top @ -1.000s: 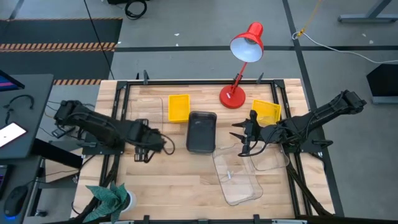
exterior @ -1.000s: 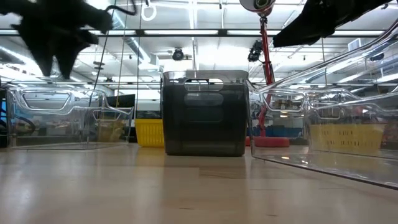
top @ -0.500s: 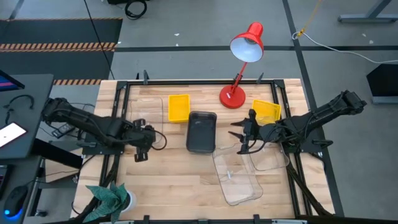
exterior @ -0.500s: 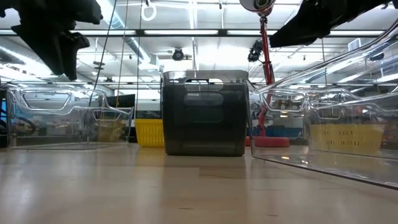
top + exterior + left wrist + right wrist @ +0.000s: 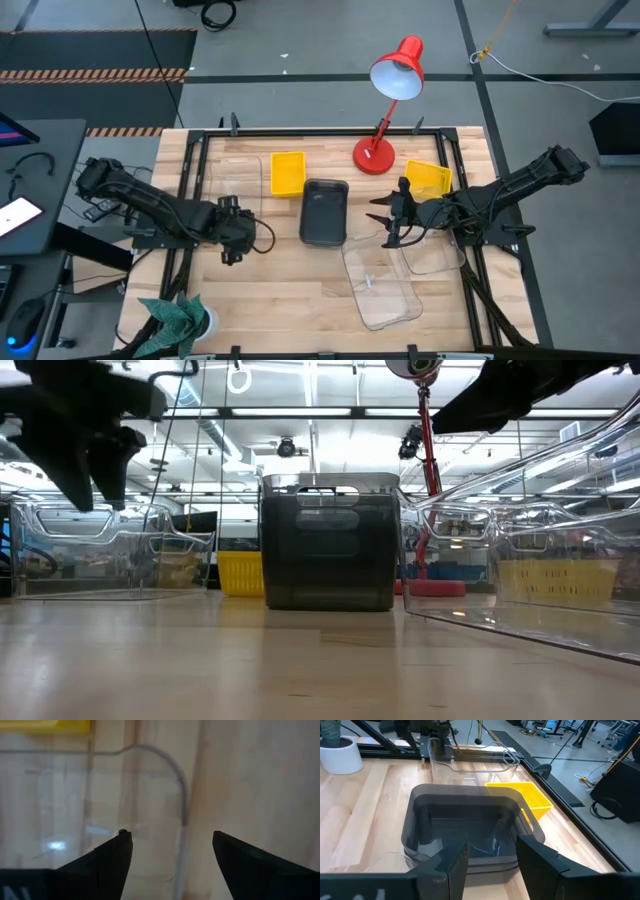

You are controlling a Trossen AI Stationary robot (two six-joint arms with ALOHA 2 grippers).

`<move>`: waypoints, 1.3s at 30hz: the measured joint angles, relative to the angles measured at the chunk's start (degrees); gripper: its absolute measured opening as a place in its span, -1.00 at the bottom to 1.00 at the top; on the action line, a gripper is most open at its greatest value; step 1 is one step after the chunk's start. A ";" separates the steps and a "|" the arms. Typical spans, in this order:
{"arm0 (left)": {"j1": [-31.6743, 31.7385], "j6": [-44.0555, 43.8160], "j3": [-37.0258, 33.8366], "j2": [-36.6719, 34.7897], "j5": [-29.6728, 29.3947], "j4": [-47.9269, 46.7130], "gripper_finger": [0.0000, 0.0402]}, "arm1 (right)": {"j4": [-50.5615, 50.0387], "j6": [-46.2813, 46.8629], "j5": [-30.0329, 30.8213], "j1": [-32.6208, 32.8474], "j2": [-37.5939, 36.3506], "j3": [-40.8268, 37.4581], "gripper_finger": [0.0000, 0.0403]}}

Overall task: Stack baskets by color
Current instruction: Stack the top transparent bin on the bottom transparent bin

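While the high view shows the left end effector (image 5: 233, 243) beside the clear basket (image 5: 238, 180) at the bench's (image 5: 290, 290) far left, its wrist view shows fingers (image 5: 112, 855) apart astride that rim; next it must close there. The right end effector (image 5: 392, 225), apart and empty, faces the grey basket (image 5: 465, 820).

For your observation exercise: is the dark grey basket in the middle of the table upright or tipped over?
Upright. The dark grey basket rests flat on the table, open side up.

Bright, even overhead light; left gripper (image 5: 85, 435) motion-blurred in low view, left wrist view soft
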 joint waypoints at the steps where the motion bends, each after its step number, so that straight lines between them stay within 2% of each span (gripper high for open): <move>1: 0.05 -0.17 0.00 0.79 -0.41 -0.86 0.39 | 0.20 0.00 -0.05 0.00 0.00 0.00 -0.16; 13: 0.50 -0.10 -0.10 9.43 -0.29 -1.08 0.16 | 1.61 -0.13 -1.92 0.02 0.00 0.00 -0.16; 19: 0.46 1.19 -6.52 9.67 3.17 6.33 0.01 | 1.66 -0.07 -2.99 0.35 0.00 0.00 -0.16; 26: 1.18 0.95 -7.28 9.65 2.82 7.93 -0.19 | 2.26 -0.20 -3.01 0.46 0.00 0.00 -0.16; 32: 1.20 0.06 -7.28 9.65 6.49 8.38 -0.43 | 2.25 -0.47 -3.11 0.46 0.00 0.00 -0.16; 39: 0.68 0.14 -5.83 8.06 6.82 6.43 -0.82 | 2.26 -0.46 -4.06 0.46 0.00 0.00 -0.16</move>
